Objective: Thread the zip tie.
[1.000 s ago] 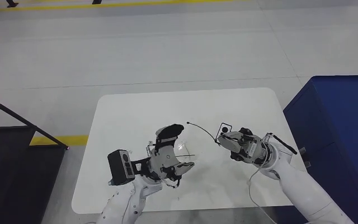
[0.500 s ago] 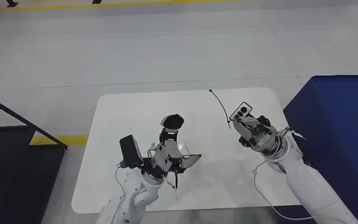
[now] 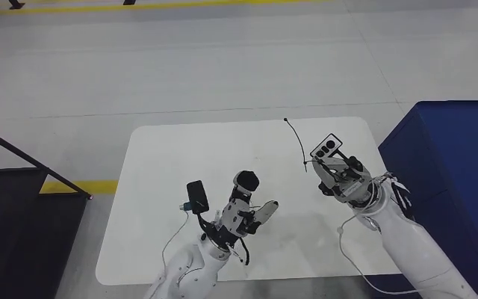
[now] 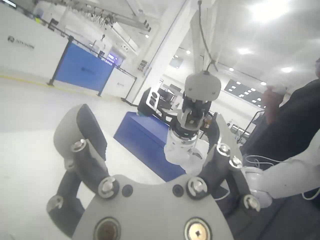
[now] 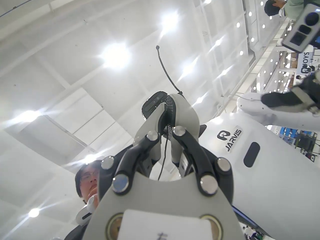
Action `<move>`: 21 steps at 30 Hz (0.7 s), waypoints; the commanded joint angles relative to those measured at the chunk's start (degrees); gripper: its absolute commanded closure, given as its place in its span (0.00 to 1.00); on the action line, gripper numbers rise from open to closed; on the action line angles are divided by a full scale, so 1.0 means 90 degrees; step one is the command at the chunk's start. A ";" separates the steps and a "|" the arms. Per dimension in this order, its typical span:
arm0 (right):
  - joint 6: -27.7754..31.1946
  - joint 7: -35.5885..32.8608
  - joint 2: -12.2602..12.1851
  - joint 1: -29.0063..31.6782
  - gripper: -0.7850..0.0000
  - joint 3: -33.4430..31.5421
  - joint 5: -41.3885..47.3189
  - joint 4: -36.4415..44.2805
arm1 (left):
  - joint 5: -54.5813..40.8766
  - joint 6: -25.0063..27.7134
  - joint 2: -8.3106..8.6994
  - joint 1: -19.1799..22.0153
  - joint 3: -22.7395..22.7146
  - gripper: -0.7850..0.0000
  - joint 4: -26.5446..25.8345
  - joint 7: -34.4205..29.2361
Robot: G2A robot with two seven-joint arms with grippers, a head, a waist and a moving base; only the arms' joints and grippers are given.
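A thin black zip tie (image 3: 295, 140) stands up from my right gripper (image 3: 314, 166), which is shut on its lower end above the right side of the white table (image 3: 164, 172). In the right wrist view the zip tie (image 5: 166, 72) rises from the shut gripper (image 5: 166, 103), its small head at the free end, while its other end hangs down behind the fingers. My left gripper (image 3: 255, 196) is open and holds nothing, near the table's front middle. Past this open gripper (image 4: 150, 126) in the left wrist view, the zip tie (image 4: 203, 41) points upward, well apart from its fingers (image 4: 86, 128).
A blue cabinet (image 3: 437, 164) stands against the table's right edge. To the left of the table is a black frame (image 3: 37, 168). The far half of the table is bare white surface.
The right gripper lifted the zip tie and swung it from pointing left to pointing away, then held nearly still. The left arm turned and shifted right, still open.
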State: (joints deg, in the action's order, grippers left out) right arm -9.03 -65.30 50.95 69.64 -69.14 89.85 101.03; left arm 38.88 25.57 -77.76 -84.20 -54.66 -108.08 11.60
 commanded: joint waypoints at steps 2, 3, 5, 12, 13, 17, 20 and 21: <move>0.0000 0.0000 0.0000 0.0000 1.00 0.0000 0.0000 0.0000 | -0.3684 -0.0869 -0.0005 -0.0021 -0.0124 0.00 -0.0642 -0.1598; 0.0000 0.0000 0.0000 0.0000 1.00 0.0000 0.0000 0.0000 | -0.4350 -0.1141 -0.0005 -0.0032 -0.0097 0.00 -0.0787 -0.1948; 0.0000 0.0000 0.0000 0.0000 1.00 0.0000 0.0000 0.0000 | -0.5236 -0.1651 -0.0001 -0.0035 -0.0260 0.00 -0.0936 -0.2163; 0.0000 0.0000 0.0000 0.0000 1.00 0.0000 0.0000 0.0000 | -0.6780 -0.2460 -0.0028 -0.0015 -0.0338 0.00 -0.1142 -0.2443; 0.0000 0.0000 0.0000 0.0000 1.00 0.0000 0.0000 0.0000 | -0.6780 -0.2460 -0.0028 -0.0015 -0.0338 0.00 -0.1142 -0.2443; 0.0000 0.0000 0.0000 0.0000 1.00 0.0000 0.0000 0.0000 | -0.6780 -0.2460 -0.0028 -0.0015 -0.0338 0.00 -0.1142 -0.2443; 0.0377 0.0204 0.0032 0.0030 1.00 -0.0088 -0.0263 0.0026 | -0.7279 -0.2385 -0.0058 -0.0082 -0.0247 0.00 -0.1283 -0.2436; 0.0533 0.0192 0.0048 0.0052 1.00 -0.0081 -0.0402 0.0002 | -0.7445 -0.2236 -0.0075 -0.0089 -0.0221 0.00 -0.1316 -0.2393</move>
State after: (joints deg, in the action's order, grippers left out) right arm -6.47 -63.53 51.25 69.98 -69.76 88.01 101.31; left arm -24.60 3.76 -78.24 -84.86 -56.99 -119.33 -10.38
